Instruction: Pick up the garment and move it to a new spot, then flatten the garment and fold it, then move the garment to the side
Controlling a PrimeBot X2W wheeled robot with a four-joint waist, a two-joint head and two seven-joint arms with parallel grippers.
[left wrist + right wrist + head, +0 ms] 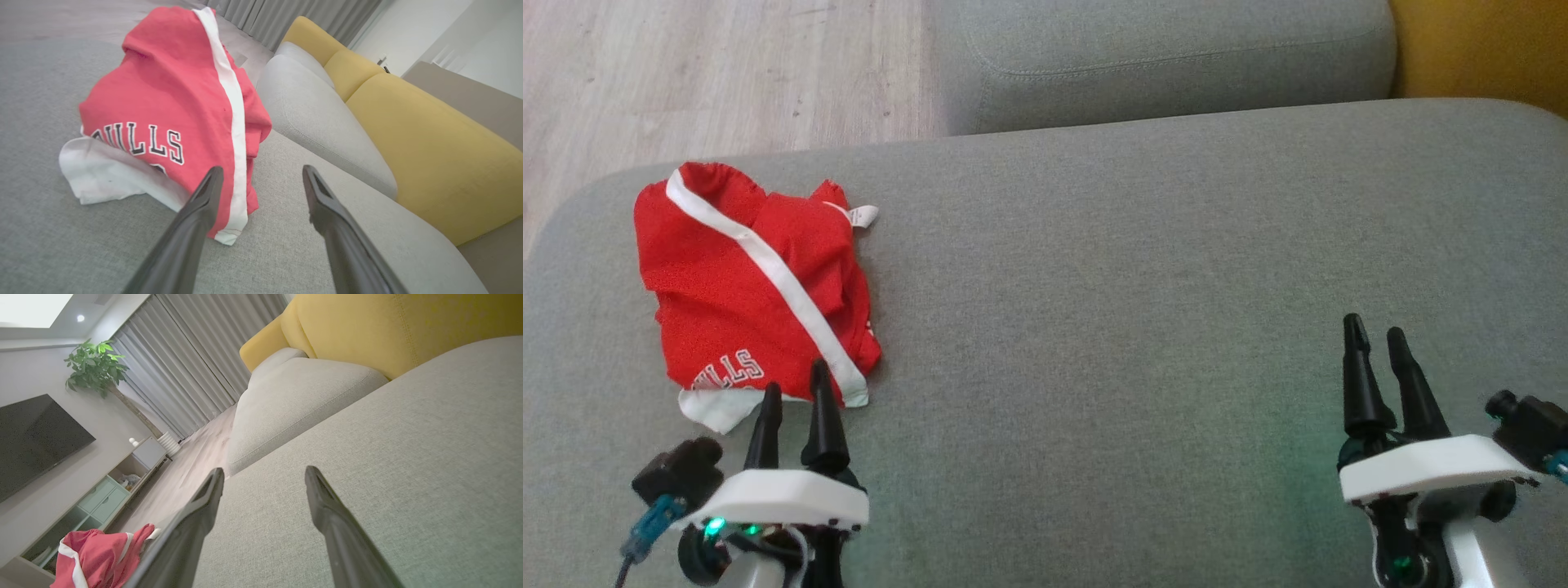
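Note:
The garment [743, 282] is a crumpled red jersey with a white stripe and white lettering, lying on the left of the grey sofa cushion [1143, 269]. It looms close in the left wrist view as garment [163, 102], and sits small at the lower left as garment [98, 555]. My left gripper [796, 385] hangs open just short of the garment's near edge, nothing between its fingers; the same gripper [261, 173] points toward the garment's right side. My right gripper [1376, 331] stands open over bare cushion far right, also seen as gripper [264, 473].
A second grey cushion [1168, 57] lies beyond the first, with the yellow sofa back [1478, 49] at the far right. Wooden floor [719, 73] runs past the cushion's far left edge. A TV [32, 437], cabinet and potted plant [96, 363] stand across the room.

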